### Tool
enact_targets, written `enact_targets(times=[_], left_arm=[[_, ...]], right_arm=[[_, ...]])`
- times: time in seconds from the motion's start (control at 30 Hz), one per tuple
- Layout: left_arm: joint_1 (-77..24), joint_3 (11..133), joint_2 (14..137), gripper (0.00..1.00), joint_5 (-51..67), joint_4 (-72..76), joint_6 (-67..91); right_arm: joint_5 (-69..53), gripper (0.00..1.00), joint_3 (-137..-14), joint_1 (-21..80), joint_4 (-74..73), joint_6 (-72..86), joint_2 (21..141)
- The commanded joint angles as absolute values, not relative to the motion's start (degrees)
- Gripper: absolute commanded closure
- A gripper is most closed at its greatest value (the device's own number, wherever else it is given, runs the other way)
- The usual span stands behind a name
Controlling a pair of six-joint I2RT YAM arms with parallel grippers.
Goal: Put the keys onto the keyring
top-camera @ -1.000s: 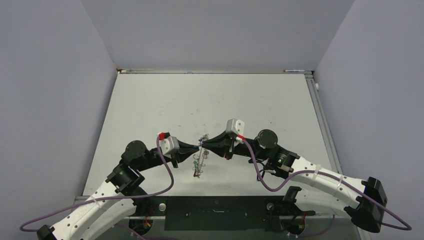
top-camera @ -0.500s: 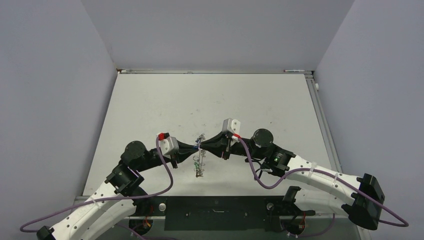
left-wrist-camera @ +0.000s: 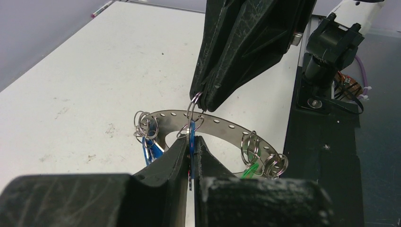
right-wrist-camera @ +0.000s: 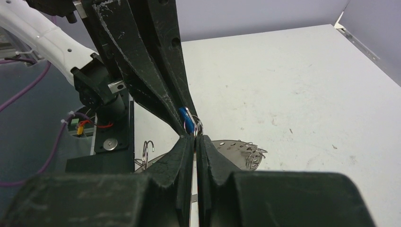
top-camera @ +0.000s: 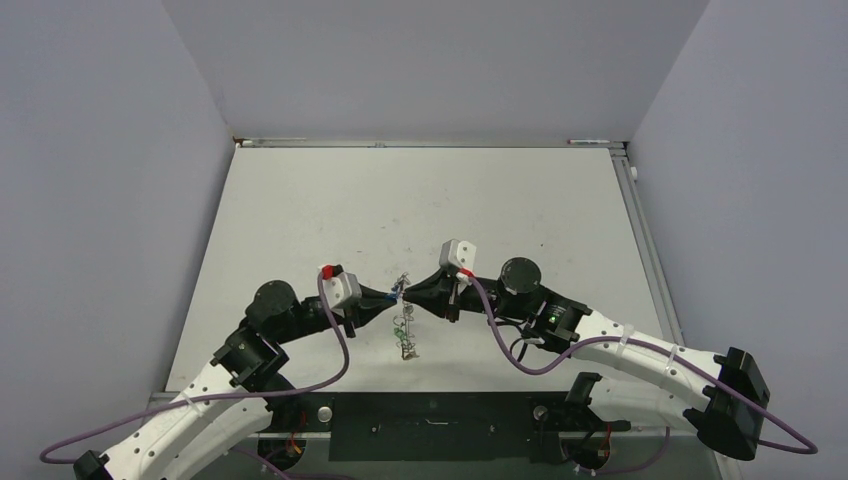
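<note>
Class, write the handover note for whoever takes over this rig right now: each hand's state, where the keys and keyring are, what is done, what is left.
The left hand is shut on the blue-tagged key.
The right hand is shut on the small wire loop above that key.
The keyring sits mostly in front of and under both hands, over the table; whether it hangs from the loop is unclear.
Done: other keys already dangle from it.
To do: get the blue-tagged key onto the keyring, then release.
</note>
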State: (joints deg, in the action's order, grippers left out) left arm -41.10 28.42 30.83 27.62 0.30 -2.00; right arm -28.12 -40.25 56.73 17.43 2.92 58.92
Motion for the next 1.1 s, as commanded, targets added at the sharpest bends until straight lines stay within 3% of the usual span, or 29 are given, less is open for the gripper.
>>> enact_targets(times=[0.0, 0.17, 0.3, 0.37, 0.77, 1.07], left_arm=[[-41.22, 30.54, 30.51, 1.00, 27.64, 3.01, -2.84], [-41.22, 31.96, 30.70, 1.00, 25.19, 0.14, -4.48], [-41.39, 33.96, 32.04, 1.00, 23.49, -3.78, -4.54], [-41.76, 35.47, 33.37, 1.00, 21.55, -5.62, -4.30], [-43.18, 53.39, 50.86, 1.00, 7.51, -20.47, -1.98], [-43.64, 62.71, 60.16, 1.00, 5.88, -21.62, -0.35]], right_arm=[[-27.11, 0.95, -41.78, 57.10, 15.37, 1.36, 58.84], [-24.24, 0.92, -41.92, 57.12, 13.32, 1.23, 58.91], [-21.52, 0.67, -41.97, 57.08, 11.77, 1.38, 57.82], [-19.10, 0.60, -41.64, 57.13, 11.45, 1.64, 56.67], [4.55, 0.55, -37.22, 57.01, 10.50, 5.25, 45.28], [10.86, 0.53, -35.51, 57.04, 6.90, 9.97, 39.69]])
